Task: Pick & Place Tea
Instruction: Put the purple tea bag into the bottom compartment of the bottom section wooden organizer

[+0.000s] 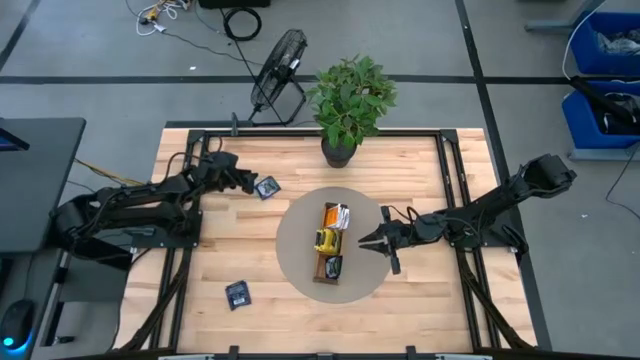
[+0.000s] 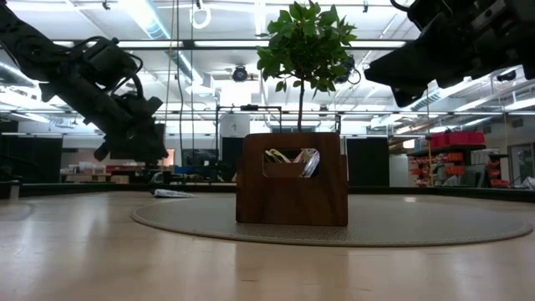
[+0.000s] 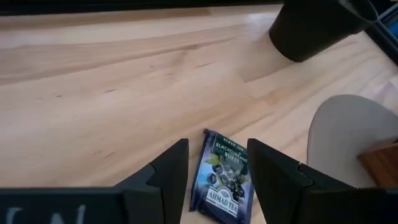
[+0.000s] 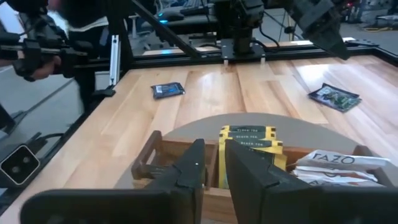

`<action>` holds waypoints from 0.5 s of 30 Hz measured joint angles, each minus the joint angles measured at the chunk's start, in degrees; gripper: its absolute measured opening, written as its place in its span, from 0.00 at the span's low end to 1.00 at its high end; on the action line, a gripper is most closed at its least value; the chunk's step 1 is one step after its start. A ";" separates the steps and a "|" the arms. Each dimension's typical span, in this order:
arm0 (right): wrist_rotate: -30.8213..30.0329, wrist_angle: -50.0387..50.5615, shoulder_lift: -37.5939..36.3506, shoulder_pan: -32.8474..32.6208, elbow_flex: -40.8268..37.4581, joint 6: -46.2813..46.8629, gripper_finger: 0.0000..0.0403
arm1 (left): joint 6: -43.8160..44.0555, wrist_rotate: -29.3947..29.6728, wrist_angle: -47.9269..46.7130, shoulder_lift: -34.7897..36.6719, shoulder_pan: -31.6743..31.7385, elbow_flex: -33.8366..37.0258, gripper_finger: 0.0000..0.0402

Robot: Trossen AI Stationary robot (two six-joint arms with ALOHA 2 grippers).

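left gripper (image 3: 217, 180) open, hovering just short of navy tea sachet (image 3: 221, 179).

Tea sachets: two loose on the counter (image 1: 420, 180), the rest in the wooden tray (image 1: 331, 277).
Dark navy sachet (image 3: 222, 182) lies flat on bare wood at about 10 o'clock from the tray, print up, slightly skewed. Second navy sachet (image 1: 237, 294) lies flat at about 8 o'clock, well apart. In the tray: yellow sachets (image 4: 247, 133) stand on edge mid-tray, white-orange sachets (image 4: 339, 164) lean at the 12 o'clock end, a dark one (image 1: 331, 266) at the 6 o'clock end.
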State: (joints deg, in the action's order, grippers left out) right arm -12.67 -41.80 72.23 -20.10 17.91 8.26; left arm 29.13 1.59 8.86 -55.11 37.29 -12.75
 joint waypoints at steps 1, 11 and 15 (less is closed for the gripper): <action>0.01 0.01 0.00 0.00 0.00 -0.19 0.18 | -0.07 0.00 0.21 0.00 0.17 0.00 0.42; 0.00 0.44 0.00 0.02 0.00 -1.70 0.18 | 0.27 -2.83 -0.80 -1.30 -0.60 0.00 0.62; 0.01 0.85 0.00 0.02 0.00 -1.70 0.18 | 1.70 -1.48 -1.36 -5.27 -0.60 0.00 0.64</action>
State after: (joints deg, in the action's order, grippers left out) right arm -12.66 -40.95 72.23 -20.08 17.91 6.56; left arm 30.83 0.12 7.49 -60.39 36.69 -12.75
